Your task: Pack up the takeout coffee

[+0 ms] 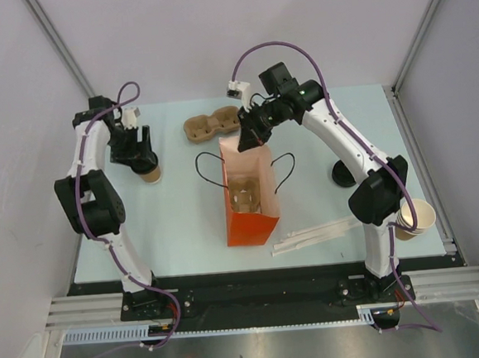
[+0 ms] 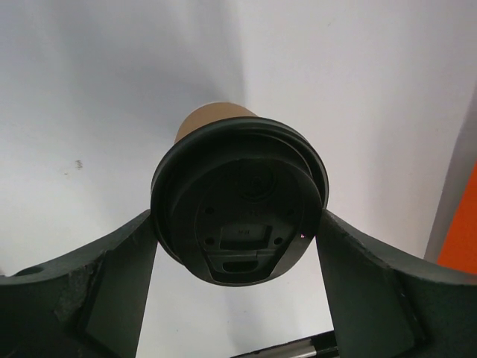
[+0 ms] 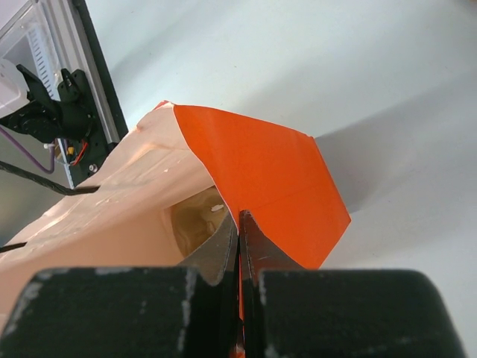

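Desk [image 1: 185, 225]: takeout coffee [image 1: 151, 175] upright, far-left.
Orange bag [image 1: 251, 215]: right pincer [image 3: 238, 224] clamped on its rim, mouth open.
Left pincer [image 2: 237, 224]: wide, straddling the lid [image 2: 238, 186]; grip unclear. Stay centred, squeeze gently!

Left of the orange bag [image 1: 247, 220], the left gripper [image 1: 141, 163] hides most of the takeout coffee [image 1: 153, 177] from above; we see only a sliver of cup. In the left wrist view the lid [image 2: 238, 209] covers the cup body, and we can't tell if the fingers [image 2: 112, 276] touch it. Inside the bag is a brown cup carrier. Right of the bag, the right arm [image 1: 354, 141] part-covers a black round thing [image 1: 339, 174] and a cup stack [image 1: 418, 215].
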Controlling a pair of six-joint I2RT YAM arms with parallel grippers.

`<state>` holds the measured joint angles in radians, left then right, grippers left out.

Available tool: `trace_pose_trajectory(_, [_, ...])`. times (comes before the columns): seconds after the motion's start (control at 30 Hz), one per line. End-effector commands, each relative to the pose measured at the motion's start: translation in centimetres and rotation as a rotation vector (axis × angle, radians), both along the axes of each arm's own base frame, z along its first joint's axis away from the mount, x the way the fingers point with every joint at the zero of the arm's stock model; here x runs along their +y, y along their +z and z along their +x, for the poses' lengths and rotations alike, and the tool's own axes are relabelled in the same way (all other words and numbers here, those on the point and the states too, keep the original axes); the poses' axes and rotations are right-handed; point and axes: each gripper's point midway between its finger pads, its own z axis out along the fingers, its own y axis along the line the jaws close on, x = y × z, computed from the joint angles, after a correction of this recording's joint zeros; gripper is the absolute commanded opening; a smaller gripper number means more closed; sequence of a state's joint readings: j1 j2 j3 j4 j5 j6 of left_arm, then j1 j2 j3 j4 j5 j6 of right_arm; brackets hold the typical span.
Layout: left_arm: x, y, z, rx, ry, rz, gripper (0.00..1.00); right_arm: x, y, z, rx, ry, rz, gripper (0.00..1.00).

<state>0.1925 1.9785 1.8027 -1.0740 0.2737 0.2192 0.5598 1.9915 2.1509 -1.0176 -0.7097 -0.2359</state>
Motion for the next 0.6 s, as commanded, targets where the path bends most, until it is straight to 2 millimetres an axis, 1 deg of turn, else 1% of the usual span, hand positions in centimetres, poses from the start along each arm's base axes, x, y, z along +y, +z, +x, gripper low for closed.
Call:
trace_pose_trajectory(0.0, [0.0,8.2,0.4,-0.161,-0.024,0.015,0.54,0.4,1.7,0.7,-0.053,-0.032,0.025,0.0])
trace_pose_trajectory(0.07, [-0.3,9.9,0.3,-0.193,-0.037,0.011,0.52,0.3,1.7,0.8,-0.053,-0.04,0.021,0.0])
trace_pose_trajectory(0.1, [-0.7,11.6,0.2,-0.22,-0.048,0.0,0.51,0.4,1.7,0.8,-0.05,-0.045,0.021,0.0])
trace_pose_trajectory(0.17, [-1.9,14.1,0.1,-0.267,-0.079,-0.036,0.5,0.3,1.7,1.1,-0.055,-0.062,0.019,0.0])
trace_pose_trajectory(0.2, [-2.5,16.6,0.1,-0.323,-0.099,-0.037,0.49,0.3,1.6,1.2,-0.049,-0.073,0.016,0.0])
trace_pose_trajectory(0.23, [-3.3,18.3,-0.2,-0.366,-0.126,-0.044,0.49,0.3,1.6,1.3,-0.049,-0.078,0.016,0.0])
trace_pose_trajectory(0.27, [-4.7,19.4,-0.4,-0.398,-0.183,-0.045,0.49,0.4,1.5,1.5,-0.048,-0.086,0.015,0.0])
trace_pose_trajectory(0.3, [-5.7,21.6,-0.8,-0.454,-0.221,-0.041,0.49,0.4,1.3,1.6,-0.039,-0.102,0.012,0.0])
trace_pose_trajectory(0.33, [-6.8,23.4,-1.5,-0.508,-0.273,-0.043,0.49,0.3,1.5,1.9,-0.041,-0.114,0.015,0.0])
trace_pose_trajectory(0.37, [-8.7,24.8,-2.1,-0.551,-0.335,-0.047,0.49,0.5,1.5,2.0,-0.041,-0.121,0.016,0.0])
trace_pose_trajectory(0.4, [-9.6,26.3,-2.7,-0.61,-0.375,-0.035,0.49,0.4,1.4,2.1,-0.043,-0.133,0.012,0.0])
trace_pose_trajectory(0.43, [-10.3,27.3,-3.2,-0.653,-0.419,-0.011,0.49,0.6,1.5,2.1,-0.04,-0.136,0.014,0.0])
trace_pose_trajectory(0.47, [-12.2,29.3,-4.9,-0.72,-0.483,-0.005,0.49,0.6,1.5,2.2,-0.042,-0.14,0.014,0.0])
trace_pose_trajectory(0.53, [-13.7,30.9,-5.7,-0.797,-0.543,0.006,0.49,0.6,1.4,2.2,-0.041,-0.152,0.005,0.0])
trace_pose_trajectory(0.57, [-14.9,32.3,-7.0,-0.847,-0.584,-0.007,0.49,0.7,1.4,2.2,-0.044,-0.157,0.004,0.0])
